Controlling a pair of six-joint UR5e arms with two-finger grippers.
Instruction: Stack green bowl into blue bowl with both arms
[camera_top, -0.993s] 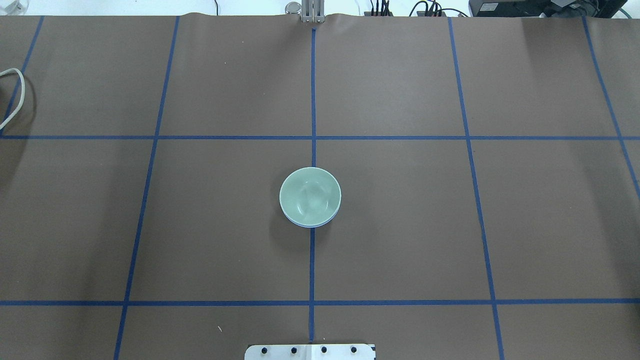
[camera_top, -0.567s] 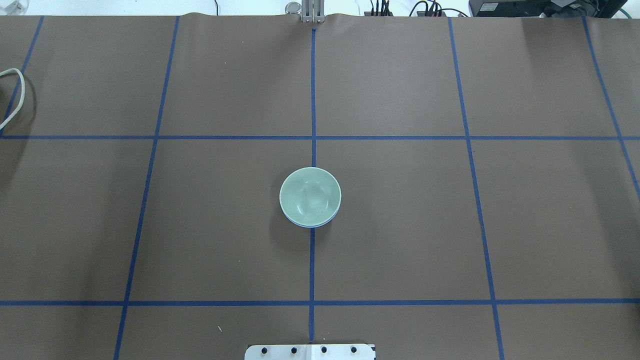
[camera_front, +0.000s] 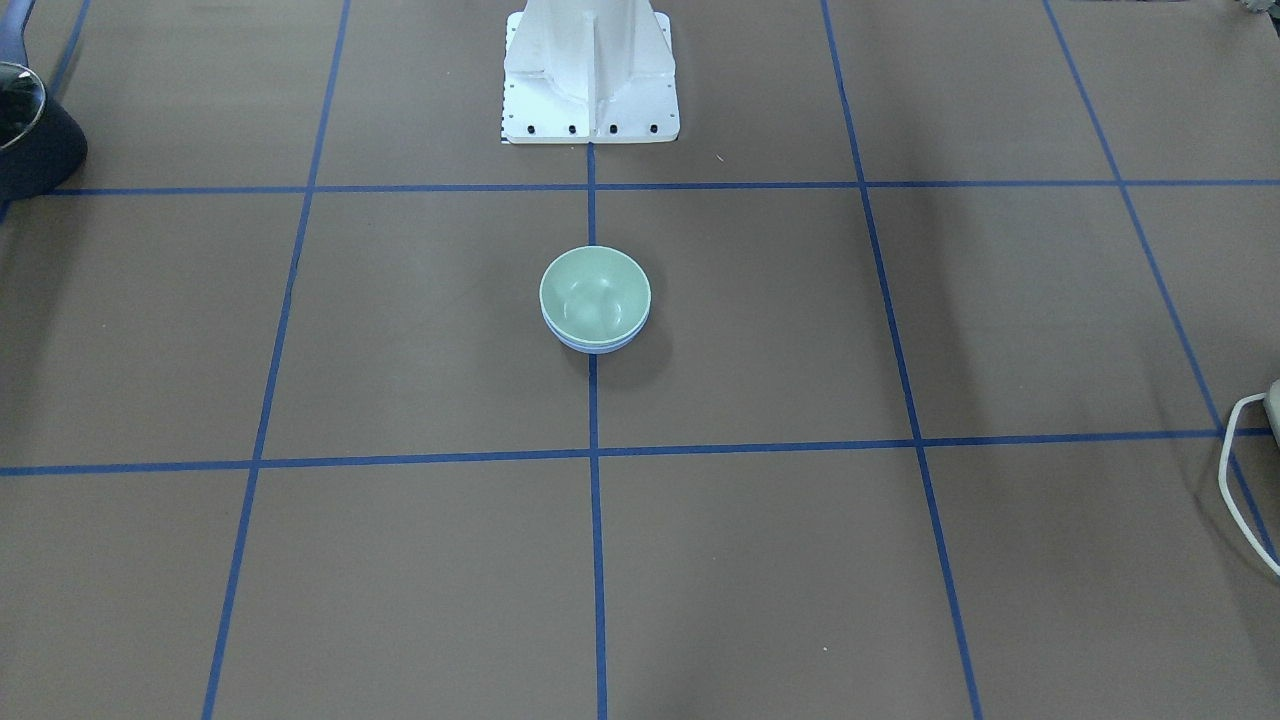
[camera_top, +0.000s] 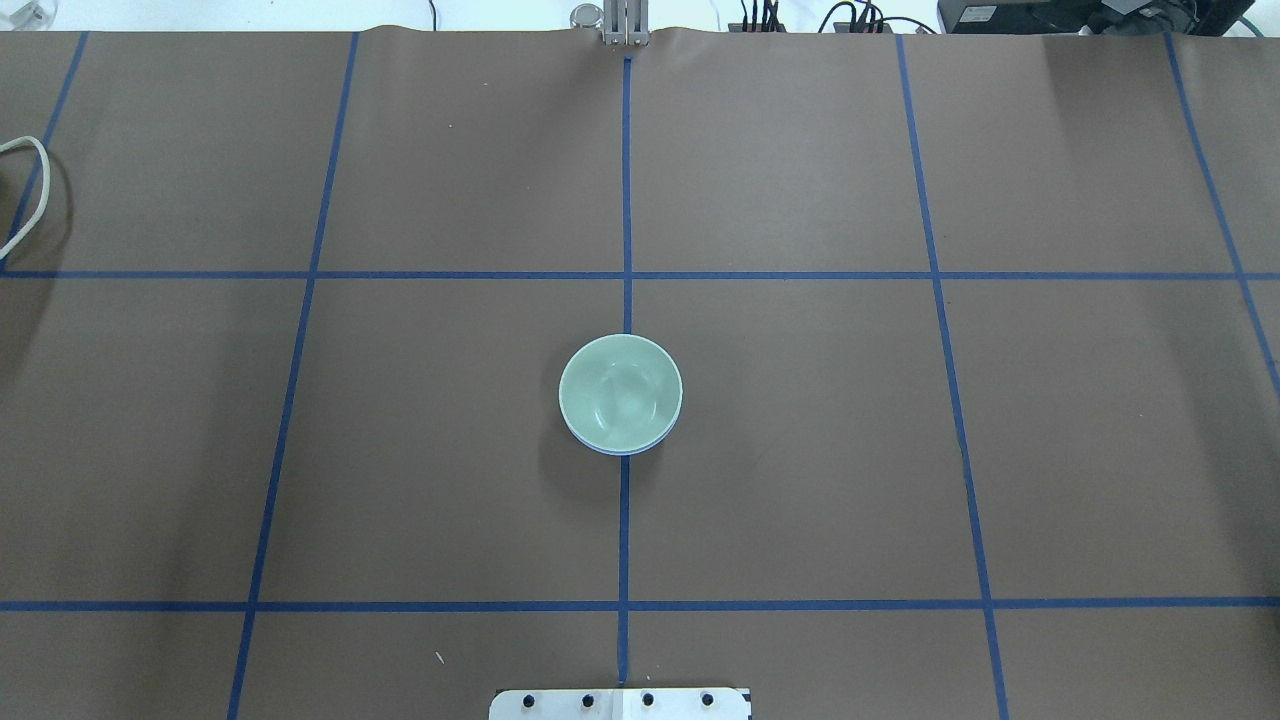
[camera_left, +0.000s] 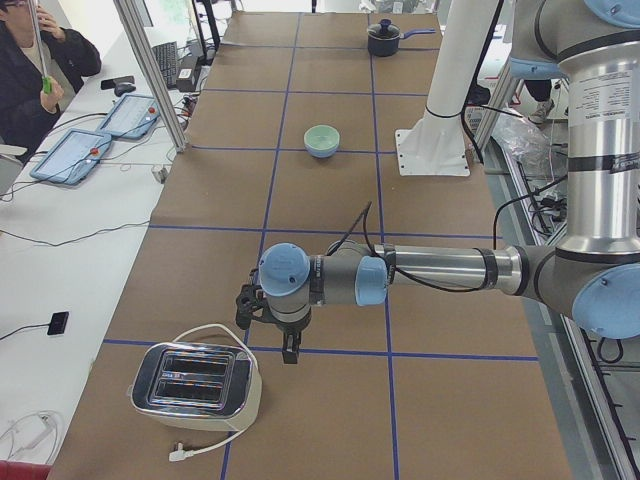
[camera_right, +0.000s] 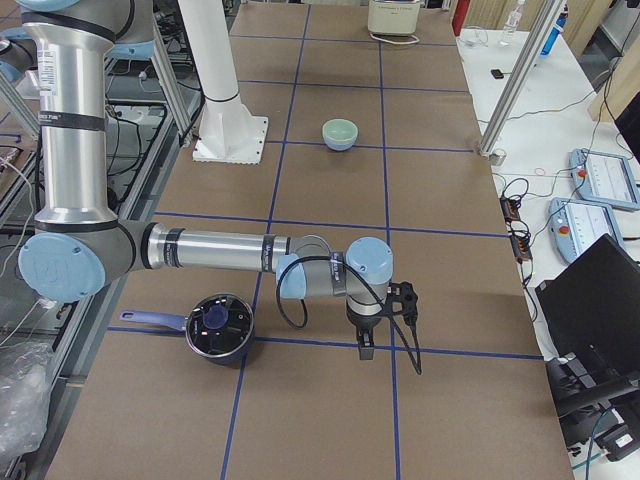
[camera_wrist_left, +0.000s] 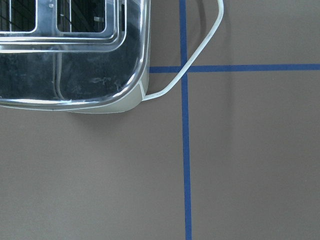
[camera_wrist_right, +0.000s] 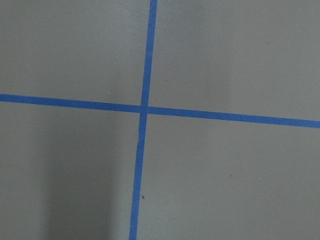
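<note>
The green bowl (camera_top: 620, 390) sits nested inside the blue bowl (camera_top: 612, 451) at the table's middle, on the centre tape line. Only a thin blue rim shows beneath it. The front view shows the same: green bowl (camera_front: 594, 290) on top, blue bowl (camera_front: 597, 345) under it. Both arms are far from the bowls. My left gripper (camera_left: 290, 352) hangs over the table next to the toaster, seen only in the exterior left view. My right gripper (camera_right: 363, 350) hangs near the pot, seen only in the exterior right view. Both are open.
A silver toaster (camera_left: 195, 385) with a white cord stands at the table's left end and fills the left wrist view's upper left (camera_wrist_left: 70, 50). A dark pot (camera_right: 218, 328) stands at the right end. The white robot base (camera_front: 590, 80) stands on my side of the bowls.
</note>
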